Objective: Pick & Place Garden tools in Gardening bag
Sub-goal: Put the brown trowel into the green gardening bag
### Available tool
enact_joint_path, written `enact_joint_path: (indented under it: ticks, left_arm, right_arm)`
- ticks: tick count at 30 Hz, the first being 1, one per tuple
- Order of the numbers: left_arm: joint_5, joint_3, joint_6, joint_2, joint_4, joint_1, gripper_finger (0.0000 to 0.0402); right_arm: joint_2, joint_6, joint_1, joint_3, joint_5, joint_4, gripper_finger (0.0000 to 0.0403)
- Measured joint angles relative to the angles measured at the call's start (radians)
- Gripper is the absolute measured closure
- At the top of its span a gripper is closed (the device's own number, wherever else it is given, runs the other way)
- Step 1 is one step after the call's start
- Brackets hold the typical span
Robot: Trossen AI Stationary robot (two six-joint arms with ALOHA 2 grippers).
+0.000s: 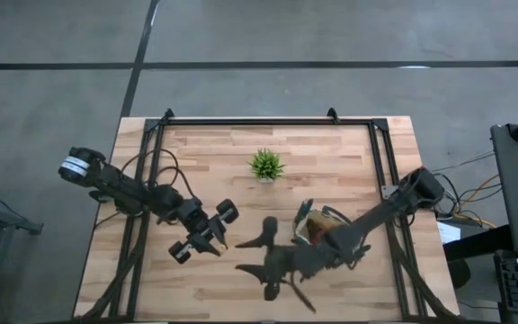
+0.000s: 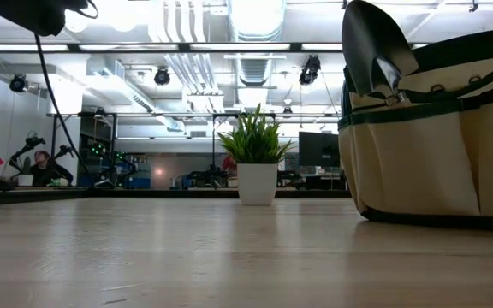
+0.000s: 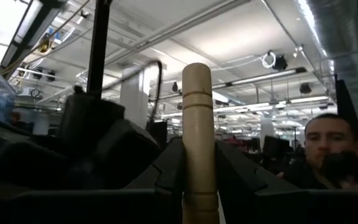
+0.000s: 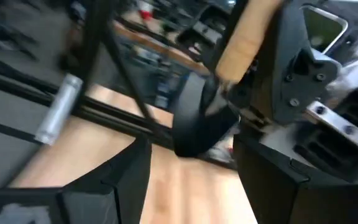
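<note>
The olive-tan gardening bag [image 1: 317, 225] stands on the table's right half. In the low view [image 2: 435, 145] a silver trowel blade [image 2: 375, 51] sticks up out of its mouth. My left gripper [image 1: 202, 237] is over the table's left half, shut on a wooden trowel handle [image 3: 197, 124]; the blade shows in the right wrist view. My right gripper [image 4: 191, 186] is open and empty. Its arm reaches from the right past the bag toward the table's middle [image 1: 286, 263], and its wrist view faces my left gripper [image 4: 278, 68]. My left gripper pinches the trowel's wooden handle [image 3: 199, 180] between its two fingers. The handle lies along the fingers, and its rounded free end [image 3: 197, 74] sticks out past the fingertips. In the right wrist view the handle [image 4: 247, 37] is clear of the table.
A small spiky green plant in a white pot [image 1: 265, 166] stands at the table's far middle. A black frame [image 1: 268, 121] runs along the table's far and side edges. Bare wood [image 1: 241, 297] lies along the near edge. A person [image 3: 328, 143] is in the room behind.
</note>
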Motion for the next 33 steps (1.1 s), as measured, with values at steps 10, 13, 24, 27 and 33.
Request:
enact_joint_path:
  ticks: [10, 13, 24, 27, 33]
  left_arm:
    - [0.020, 0.000, 0.054, 0.005, -0.032, -0.017, 0.0331]
    - [0.038, 0.000, 0.065, 0.005, -0.032, -0.018, 0.0330]
    - [0.030, 0.000, 0.124, 0.005, -0.031, -0.024, 0.0329]
    - [0.030, 0.000, 0.125, 0.005, -0.039, -0.024, 0.0330]
    - [0.030, 0.000, 0.126, 0.006, -0.046, -0.024, 0.0329]
  right_arm:
    - [0.001, 0.113, -0.086, -0.047, -0.167, 0.011, 0.0184]
    - [0.003, 0.117, -0.096, -0.054, -0.201, 0.043, 0.0184]
    - [0.030, 0.198, -0.152, -0.059, -0.343, 0.088, 0.0194]
    - [0.051, 0.199, -0.161, -0.059, -0.353, 0.116, 0.0206]
    - [0.055, 0.172, -0.161, -0.058, -0.365, 0.156, 0.0240]
